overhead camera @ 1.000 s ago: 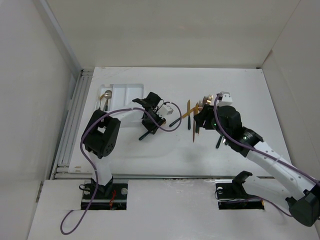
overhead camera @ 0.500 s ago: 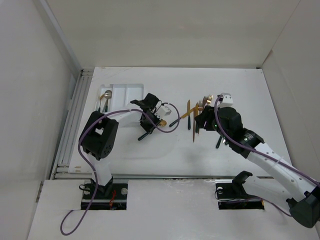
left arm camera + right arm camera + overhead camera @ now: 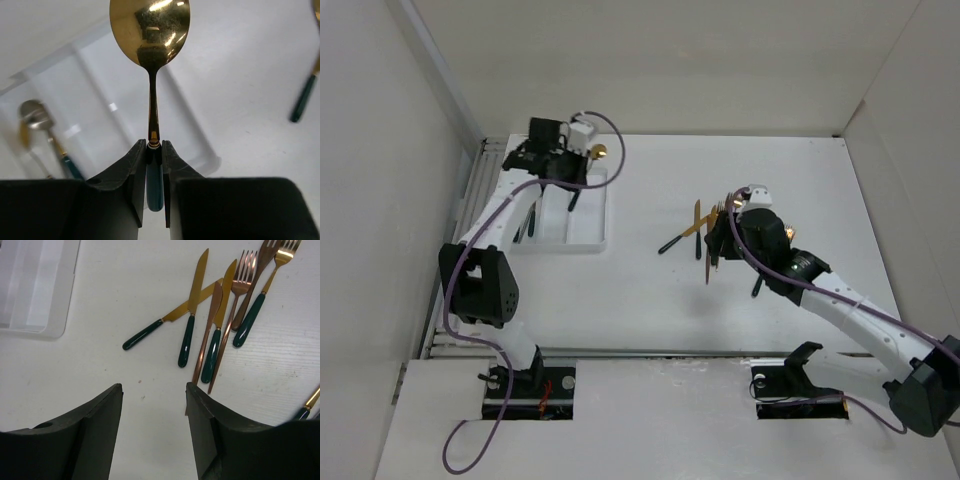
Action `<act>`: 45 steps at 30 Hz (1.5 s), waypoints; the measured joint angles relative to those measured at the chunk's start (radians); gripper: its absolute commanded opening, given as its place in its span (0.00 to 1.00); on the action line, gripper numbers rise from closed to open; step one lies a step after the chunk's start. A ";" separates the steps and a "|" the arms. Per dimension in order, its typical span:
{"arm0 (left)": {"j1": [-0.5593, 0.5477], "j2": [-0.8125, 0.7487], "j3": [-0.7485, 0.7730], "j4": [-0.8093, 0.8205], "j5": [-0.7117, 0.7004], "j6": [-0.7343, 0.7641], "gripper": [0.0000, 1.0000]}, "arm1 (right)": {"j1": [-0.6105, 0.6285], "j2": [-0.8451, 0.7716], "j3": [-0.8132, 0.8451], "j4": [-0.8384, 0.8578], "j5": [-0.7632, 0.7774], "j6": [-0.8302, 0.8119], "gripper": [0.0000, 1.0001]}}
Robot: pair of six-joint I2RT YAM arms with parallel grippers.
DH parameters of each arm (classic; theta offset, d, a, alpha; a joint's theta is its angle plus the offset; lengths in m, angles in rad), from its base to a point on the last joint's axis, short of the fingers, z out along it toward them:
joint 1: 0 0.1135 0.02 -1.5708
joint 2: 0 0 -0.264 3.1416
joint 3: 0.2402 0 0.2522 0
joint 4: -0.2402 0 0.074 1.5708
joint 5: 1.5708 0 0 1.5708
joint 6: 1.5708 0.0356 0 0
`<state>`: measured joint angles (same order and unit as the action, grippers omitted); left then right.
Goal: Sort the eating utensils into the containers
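Note:
My left gripper point(image 3: 154, 146) is shut on the dark green handle of a gold spoon point(image 3: 150, 30), held in the air above the white tray point(image 3: 197, 150). From above, its gold bowl point(image 3: 600, 151) shows over the tray's far right corner, beside the left gripper point(image 3: 577, 168). A silver-headed spoon point(image 3: 31, 112) and a dark-handled one lie in the tray's left compartment point(image 3: 525, 215). My right gripper point(image 3: 154, 389) stands open high above the table, near several gold knives point(image 3: 197, 290) and forks point(image 3: 242, 277) lying in a loose pile point(image 3: 705, 235).
The tray point(image 3: 585, 246) sits at the table's far left, its near corner also in the right wrist view point(image 3: 35, 285). Another dark handle point(image 3: 302, 105) lies on the table right of the tray. White walls enclose the table at the back and sides.
The left arm has swung from the middle of the table to above the tray, its gripper closed on the gold spoon and carrying it. The right arm has barely shifted.

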<state>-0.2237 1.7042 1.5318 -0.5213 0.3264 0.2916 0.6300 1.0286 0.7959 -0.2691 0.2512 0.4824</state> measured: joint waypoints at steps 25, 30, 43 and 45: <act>0.388 0.346 0.047 0.026 -0.124 0.004 0.44 | 0.000 0.238 0.153 0.027 -0.019 -0.033 0.71; 0.387 0.346 0.054 0.034 -0.131 0.003 0.59 | 0.000 0.240 0.153 0.005 0.004 -0.005 0.75; 0.268 0.156 0.150 0.057 -0.224 -0.020 0.78 | -0.298 0.244 0.151 -0.086 -0.044 0.046 0.61; 0.187 0.116 0.179 0.068 -0.235 -0.020 0.78 | -0.389 0.242 0.136 -0.091 -0.074 0.047 0.52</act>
<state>-0.0372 1.8202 1.7111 -0.4530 0.0914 0.2714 0.2409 1.2705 0.9318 -0.3599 0.1772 0.5297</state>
